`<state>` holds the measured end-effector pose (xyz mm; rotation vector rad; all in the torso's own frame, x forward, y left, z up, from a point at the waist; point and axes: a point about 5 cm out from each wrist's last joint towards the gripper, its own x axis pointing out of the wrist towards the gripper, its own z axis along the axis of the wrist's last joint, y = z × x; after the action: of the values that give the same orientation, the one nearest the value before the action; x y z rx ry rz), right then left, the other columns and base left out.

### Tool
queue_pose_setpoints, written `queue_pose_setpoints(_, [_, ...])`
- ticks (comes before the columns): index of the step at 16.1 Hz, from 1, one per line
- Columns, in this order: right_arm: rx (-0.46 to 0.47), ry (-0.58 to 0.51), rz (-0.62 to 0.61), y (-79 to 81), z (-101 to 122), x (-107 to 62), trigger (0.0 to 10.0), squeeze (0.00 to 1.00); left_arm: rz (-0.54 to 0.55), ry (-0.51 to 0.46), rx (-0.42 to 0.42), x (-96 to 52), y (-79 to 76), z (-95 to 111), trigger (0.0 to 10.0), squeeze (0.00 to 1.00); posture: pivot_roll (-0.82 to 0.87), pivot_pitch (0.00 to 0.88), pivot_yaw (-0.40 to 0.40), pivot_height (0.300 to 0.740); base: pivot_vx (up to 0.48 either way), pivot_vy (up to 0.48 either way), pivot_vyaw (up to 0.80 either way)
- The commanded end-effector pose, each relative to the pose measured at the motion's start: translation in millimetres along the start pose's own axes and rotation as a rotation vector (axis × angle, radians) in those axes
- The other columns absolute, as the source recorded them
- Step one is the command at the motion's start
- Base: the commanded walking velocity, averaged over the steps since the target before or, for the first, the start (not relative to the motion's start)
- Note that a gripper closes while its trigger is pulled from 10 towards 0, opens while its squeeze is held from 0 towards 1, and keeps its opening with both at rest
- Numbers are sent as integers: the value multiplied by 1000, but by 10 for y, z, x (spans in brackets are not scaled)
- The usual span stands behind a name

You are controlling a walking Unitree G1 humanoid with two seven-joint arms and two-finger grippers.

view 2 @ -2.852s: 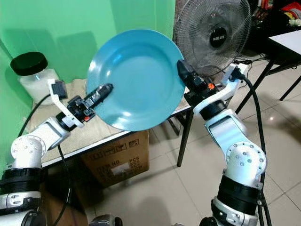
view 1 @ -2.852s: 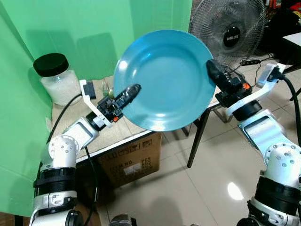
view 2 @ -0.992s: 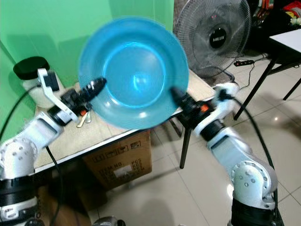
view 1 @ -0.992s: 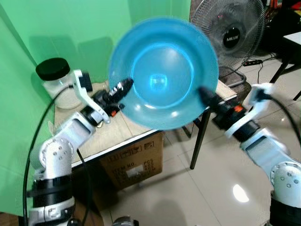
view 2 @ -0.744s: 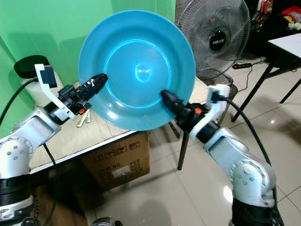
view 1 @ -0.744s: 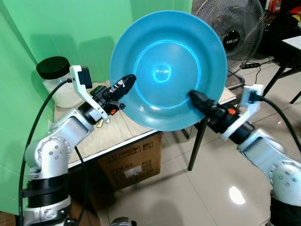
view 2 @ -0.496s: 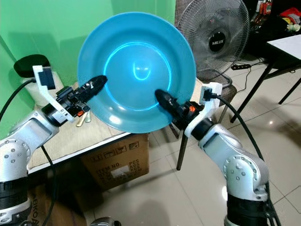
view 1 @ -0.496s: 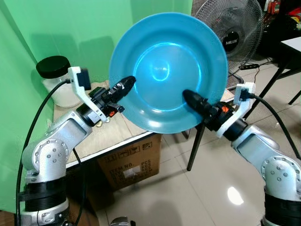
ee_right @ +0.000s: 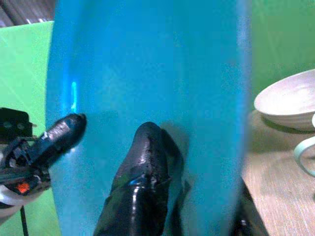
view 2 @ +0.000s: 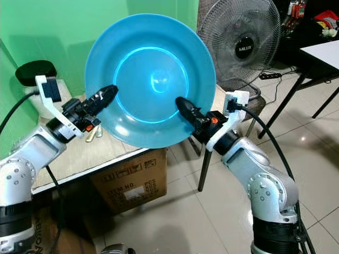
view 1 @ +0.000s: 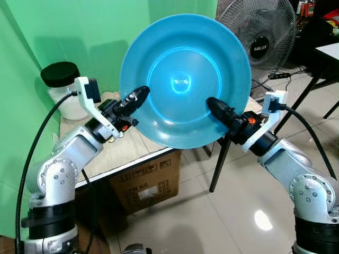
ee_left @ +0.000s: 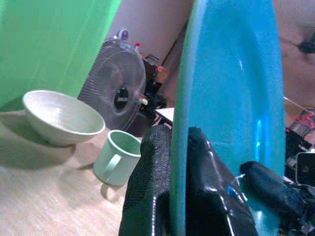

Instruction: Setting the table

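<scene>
Seen from the head camera, the left gripper (view 1: 139, 96) and right gripper (view 1: 216, 108) hold a blue plate (view 1: 185, 79) tilted upright in the air above the bench (view 1: 132, 145), near a black-lidded jar (view 1: 63, 87). The left wrist view shows its jaws clamped on the plate's rim, with a white bowl (ee_left: 61, 117) and green mug (ee_left: 118, 157) on the bench behind. In the right wrist view, its jaws also grip the plate's edge

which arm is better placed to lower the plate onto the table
Left, probably. The left gripper pinches the blue plate's rim above the table; the right gripper reaches in from beyond the table's edge.

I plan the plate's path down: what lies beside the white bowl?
In the left wrist view, a pale green mug stands on the table to the right of the white bowl.
</scene>
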<state>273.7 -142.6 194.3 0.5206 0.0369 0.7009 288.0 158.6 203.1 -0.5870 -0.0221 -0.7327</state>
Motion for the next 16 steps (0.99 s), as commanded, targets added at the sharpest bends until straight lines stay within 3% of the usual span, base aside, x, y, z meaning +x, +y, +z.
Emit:
queue_pose_setpoints(1, [-15, 22, -25, 8, -32, 7, 0, 0, -12, -6, 37, 10, -63, 7, 0, 0, 53, 0, 30, 740, 0, 0, 0])
queue_pose_setpoints(4, [-33, 51, -43, 1, -127, -41, 0, 0, 7, 0, 60, -47, -97, -62, 0, 0, 46, 0, 28, 740, 0, 0, 0])
queue_pose_setpoints(7, [-44, 48, 6, 106, -147, -71, 0, 0, 13, 52, 116, -61, -133, -170, 0, 0, 34, 0, 34, 740, 0, 0, 0])
queue_pose_setpoints(8, [-92, 56, 6, 129, -144, -89, 2824, 0, 11, 50, 178, -28, -172, -182, 4863, 0, 31, 0, 36, 740, 0, 0, 0])
queue_pose_setpoints(9, [-117, 52, -5, 130, -125, -99, 10000, 0, 29, 68, 232, 12, -191, -183, 10000, 0, 32, 0, 33, 740, 0, 0, 0])
queue_pose_setpoints(12, [-97, 14, -29, 113, -125, -137, 10000, 0, 36, 81, 282, 39, -219, -255, 10000, 0, 26, 0, 35, 740, 0, 0, 0])
queue_pose_setpoints(14, [-79, -3, -28, 131, -99, -131, 10000, 0, 49, 76, 380, 80, -242, -256, 10000, 0, 31, 0, 35, 740, 0, 0, -259])
queue_pose_setpoints(16, [-102, -6, -42, 127, -122, -116, 10000, 0, 62, 56, 303, 114, -229, -335, 10000, 0, -1, 0, 56, 740, 0, 0, -800])
